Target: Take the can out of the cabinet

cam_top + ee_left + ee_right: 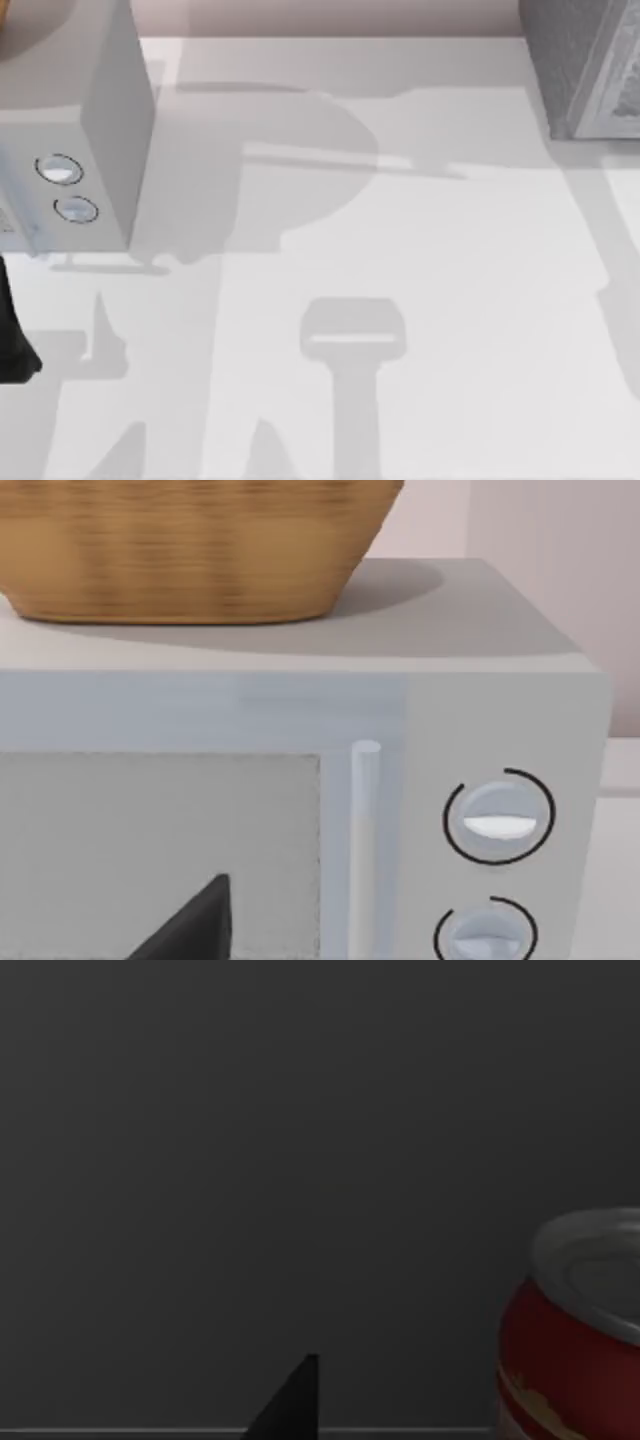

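Overhead, we note a white worktop (420,260) with a microwave (70,150) at its left side and the corner of a grey cabinet (585,65) at its far right. Two round knobs (60,170) show on the microwave's front. A dark part of the left arm (12,330) shows at the left edge, just in front of the microwave.

From the left wrist, we see the microwave close up — a woven basket (190,550) on its top, an upright door handle (365,850) beside the window. A black tip of the left pincer (195,925) shows; we cannot tell how its fingers stand.

From the right wrist, the red can (580,1330) stands upright against a dark wall. A black tip of the right pincer (290,1405) shows well apart from it — finger state undetermined.
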Action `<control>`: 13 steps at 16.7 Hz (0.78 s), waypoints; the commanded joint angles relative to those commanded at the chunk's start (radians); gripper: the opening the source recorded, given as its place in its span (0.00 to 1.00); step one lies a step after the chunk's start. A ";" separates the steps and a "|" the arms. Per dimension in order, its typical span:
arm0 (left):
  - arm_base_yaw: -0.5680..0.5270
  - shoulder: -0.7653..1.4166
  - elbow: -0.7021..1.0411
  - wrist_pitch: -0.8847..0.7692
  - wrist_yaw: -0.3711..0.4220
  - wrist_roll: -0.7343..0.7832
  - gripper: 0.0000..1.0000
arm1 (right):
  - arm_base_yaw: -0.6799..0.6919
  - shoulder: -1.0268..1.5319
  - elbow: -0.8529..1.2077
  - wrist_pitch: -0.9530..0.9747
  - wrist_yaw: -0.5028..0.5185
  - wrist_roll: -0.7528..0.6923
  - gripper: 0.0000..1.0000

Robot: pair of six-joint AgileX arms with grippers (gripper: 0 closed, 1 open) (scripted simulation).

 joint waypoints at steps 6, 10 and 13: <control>0.000 0.000 0.000 0.000 0.000 0.000 1.00 | 0.000 0.000 0.000 0.000 0.000 0.000 0.10; 0.000 0.000 0.000 0.000 0.000 0.000 1.00 | 0.000 0.000 0.000 0.000 0.000 0.000 0.00; 0.000 0.000 0.000 0.000 0.000 0.000 1.00 | 0.000 0.000 0.000 0.000 0.000 0.000 0.00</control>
